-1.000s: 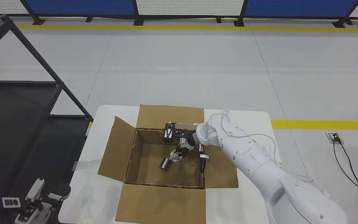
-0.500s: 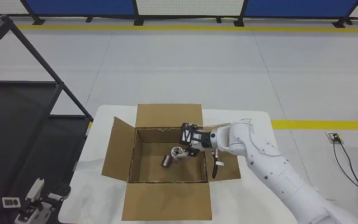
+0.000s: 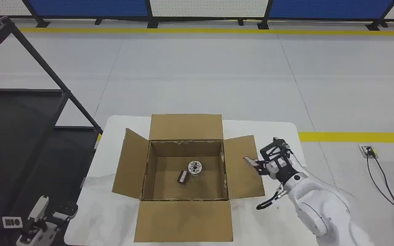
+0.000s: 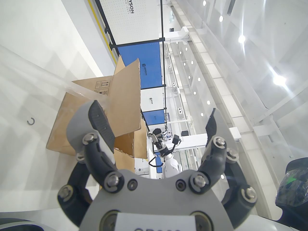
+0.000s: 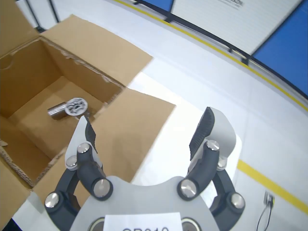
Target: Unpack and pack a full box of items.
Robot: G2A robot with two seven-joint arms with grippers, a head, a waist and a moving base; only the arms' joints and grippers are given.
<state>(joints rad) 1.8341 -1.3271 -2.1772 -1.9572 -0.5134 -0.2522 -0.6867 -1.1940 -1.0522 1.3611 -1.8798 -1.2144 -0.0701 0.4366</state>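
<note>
Box (image 3: 184, 126): cardboard, mid-table (image 3: 271, 132), four flaps open. Contents: 2 metal parts (image 3: 191, 170), short cyl. & separate round-faced part, lying on box floor (about centre). R hand (image 5: 146, 123): fingers apart, empty, near table's right edge, beside box's right flap. L hand (image 4: 154, 114): fingers apart, empty, beyond table's left edge.

I'm in a factory-style test hall: blue partition panels (image 3: 86, 7) along the frame's top, a yellow floor line (image 3: 184, 30), high ceiling lights (image 4: 241, 39).
</note>
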